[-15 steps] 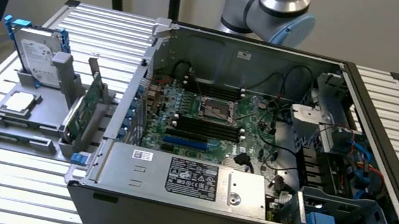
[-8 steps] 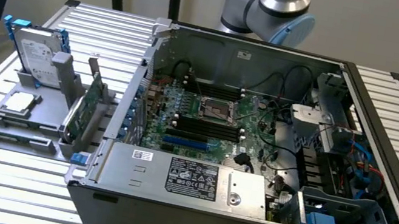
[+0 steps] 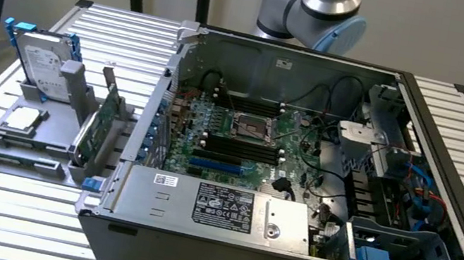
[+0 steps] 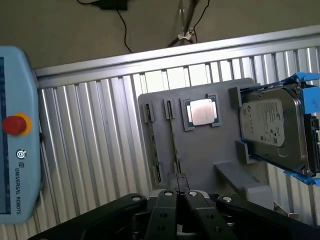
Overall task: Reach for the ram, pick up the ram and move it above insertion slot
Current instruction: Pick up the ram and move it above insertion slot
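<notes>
So the ram (image 4: 173,137) is sitting on edge in the gray holder tray (image 4: 200,155), which makes it just a thin strip from the wrist cam. Its long axis runs straight away from the gripper (image 4: 179,185), pretty much in line with the seam between the fingers. The near end is just past the fingertips and the far end points off ahead. The jaws look squeezed together with nothing in them. They hang well above the stick. Off to one side of that line sits the CPU (image 4: 202,111) in its pocket, and further out that way is the hard drive (image 4: 272,132) with blue rails. What matters here, I reckon, is that the stick is dead ahead and lengthwise to the jaws.
</notes>
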`<state>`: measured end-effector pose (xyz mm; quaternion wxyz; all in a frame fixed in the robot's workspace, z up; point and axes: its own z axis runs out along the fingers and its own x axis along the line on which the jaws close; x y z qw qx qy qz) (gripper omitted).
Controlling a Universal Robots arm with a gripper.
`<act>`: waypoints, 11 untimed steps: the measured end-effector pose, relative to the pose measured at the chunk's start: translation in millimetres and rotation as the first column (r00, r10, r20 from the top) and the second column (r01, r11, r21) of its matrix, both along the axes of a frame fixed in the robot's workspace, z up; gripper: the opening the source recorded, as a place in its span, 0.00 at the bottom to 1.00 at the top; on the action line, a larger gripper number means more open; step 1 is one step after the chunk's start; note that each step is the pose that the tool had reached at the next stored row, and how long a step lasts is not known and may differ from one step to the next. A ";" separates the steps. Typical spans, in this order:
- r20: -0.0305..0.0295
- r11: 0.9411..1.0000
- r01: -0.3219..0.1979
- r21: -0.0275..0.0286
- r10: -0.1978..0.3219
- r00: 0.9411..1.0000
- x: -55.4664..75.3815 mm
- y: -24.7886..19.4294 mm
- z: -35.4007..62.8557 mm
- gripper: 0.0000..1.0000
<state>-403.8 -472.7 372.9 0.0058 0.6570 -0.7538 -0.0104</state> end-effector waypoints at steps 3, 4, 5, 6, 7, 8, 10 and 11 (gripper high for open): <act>0.002 0.998 -0.055 0.000 0.055 0.998 0.0 0.0 -0.6 0.11; 0.003 0.997 -0.073 0.000 0.073 0.997 0.0 0.0 -0.8 0.11; 0.004 0.996 -0.091 0.000 0.091 0.996 0.0 0.0 -1.1 0.11; 0.005 0.994 -0.109 0.000 0.109 0.994 0.0 0.0 -1.3 0.11; 0.006 0.992 -0.127 0.000 0.127 0.992 0.0 0.0 -1.5 0.11; 0.007 0.989 -0.145 -0.001 0.145 0.989 0.0 0.0 -1.7 0.11; 0.009 0.983 -0.182 -0.001 0.182 0.983 0.0 0.0 -2.2 0.11; 0.010 0.980 -0.199 -0.001 0.199 0.980 0.0 0.0 -2.3 0.11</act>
